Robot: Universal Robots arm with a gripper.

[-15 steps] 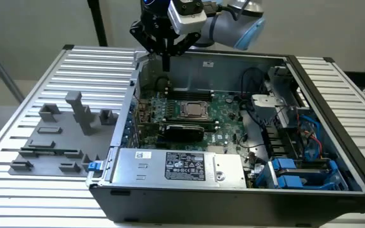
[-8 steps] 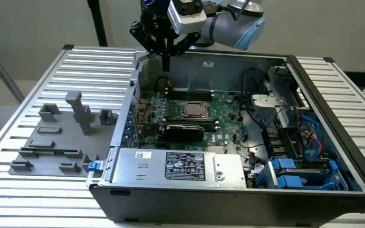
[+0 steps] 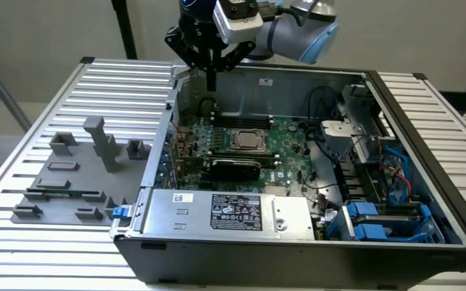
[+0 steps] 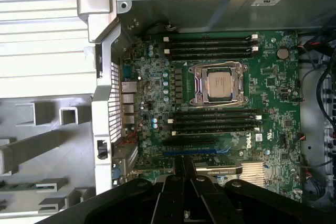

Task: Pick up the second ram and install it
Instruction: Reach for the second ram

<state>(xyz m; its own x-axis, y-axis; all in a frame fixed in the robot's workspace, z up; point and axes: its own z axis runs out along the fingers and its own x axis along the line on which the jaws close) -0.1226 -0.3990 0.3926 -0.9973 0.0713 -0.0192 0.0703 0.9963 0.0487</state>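
Item: second ram [image 3: 55, 194], a green stick lying in a slot of the grey tray [image 3: 22, 213], lower left of the exterior frame, on the slatted table [image 3: 128, 79]; not yet taken. Pincer [image 3: 212, 85]: fingers together, apparently empty, hanging over the rear corner of the open case [image 3: 216, 254], upper centre, well apart from the stick. Handling, by judgement: the pick wants the fingers spread, squared across the stick's thin faces at mid-length, and a straight lift clear of the slot walls.
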